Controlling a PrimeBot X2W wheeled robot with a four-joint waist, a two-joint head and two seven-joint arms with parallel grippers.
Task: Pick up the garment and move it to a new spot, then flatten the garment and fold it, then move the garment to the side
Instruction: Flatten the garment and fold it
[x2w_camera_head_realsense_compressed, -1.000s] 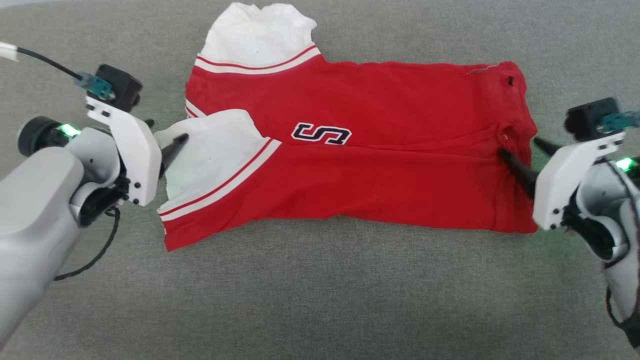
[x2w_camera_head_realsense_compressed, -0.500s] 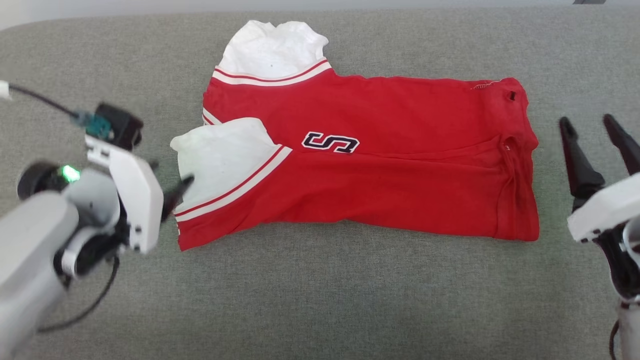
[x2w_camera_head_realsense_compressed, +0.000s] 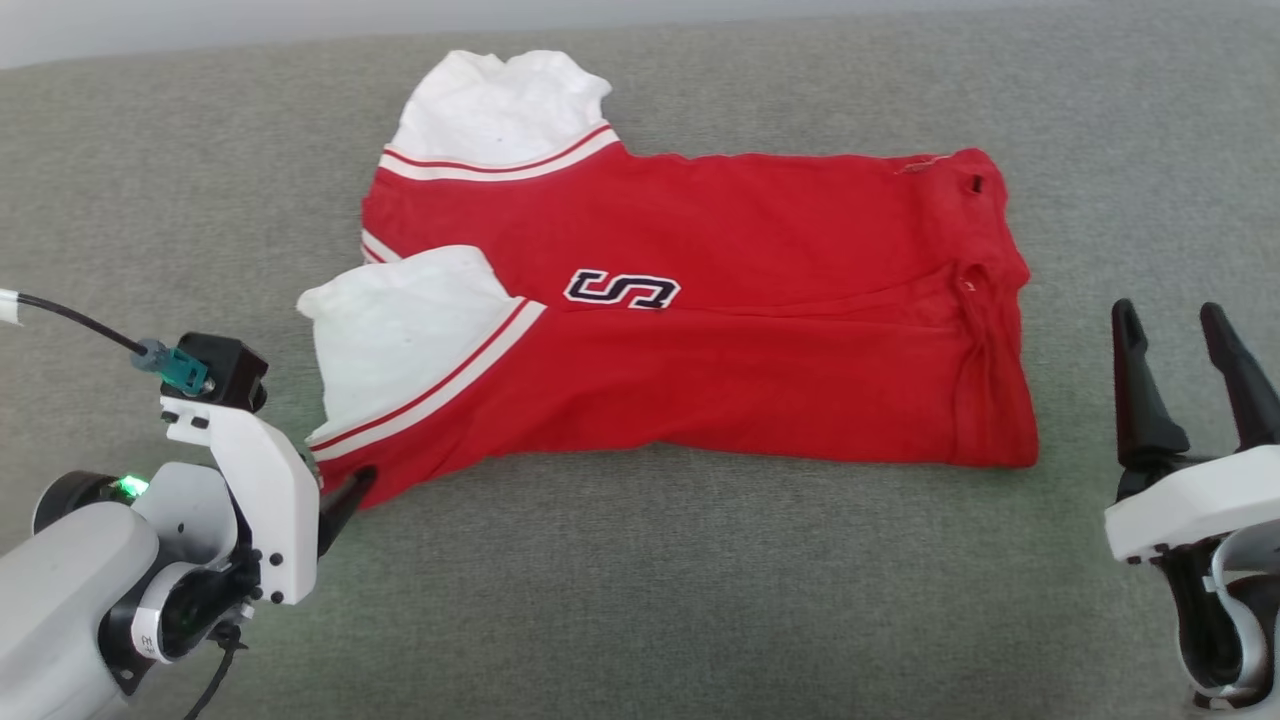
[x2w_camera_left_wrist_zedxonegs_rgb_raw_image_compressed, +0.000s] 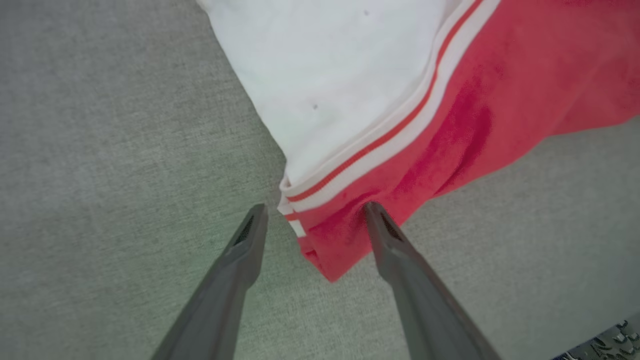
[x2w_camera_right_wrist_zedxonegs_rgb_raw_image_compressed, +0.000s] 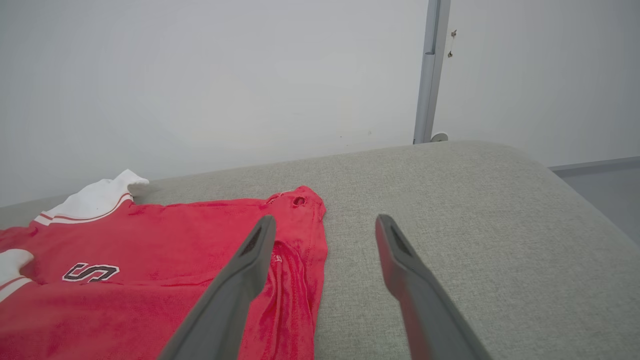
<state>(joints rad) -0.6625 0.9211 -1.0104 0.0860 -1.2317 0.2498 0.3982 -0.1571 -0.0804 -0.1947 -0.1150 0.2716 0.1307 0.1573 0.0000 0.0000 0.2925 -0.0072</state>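
Note:
The garment (x2w_camera_head_realsense_compressed: 720, 330), a red shirt with white sleeve ends and a dark "S" badge, lies folded lengthwise on the grey cushion. My left gripper (x2w_camera_head_realsense_compressed: 345, 495) stands open at the shirt's near left corner. In the left wrist view that red corner (x2w_camera_left_wrist_zedxonegs_rgb_raw_image_compressed: 330, 245) lies between the two fingers of the left gripper (x2w_camera_left_wrist_zedxonegs_rgb_raw_image_compressed: 312, 212), unclamped. Off the shirt's right edge my right gripper (x2w_camera_head_realsense_compressed: 1170, 320) is open and empty, fingers pointing away from me. The right wrist view has the garment (x2w_camera_right_wrist_zedxonegs_rgb_raw_image_compressed: 150, 270) left of the right gripper (x2w_camera_right_wrist_zedxonegs_rgb_raw_image_compressed: 325, 222).
A grey fabric cushion (x2w_camera_head_realsense_compressed: 640, 600) carries the shirt, with bare room in front and on both sides. Its rounded right end (x2w_camera_right_wrist_zedxonegs_rgb_raw_image_compressed: 550, 200) drops off toward the floor. A pale wall (x2w_camera_right_wrist_zedxonegs_rgb_raw_image_compressed: 200, 75) and a grey upright post (x2w_camera_right_wrist_zedxonegs_rgb_raw_image_compressed: 430, 70) stand behind.
Only my right gripper has left the shirt's end. The left one dropped from the white sleeve to the near red corner; the right one pulled back off the right edge. The camera view shifted too.

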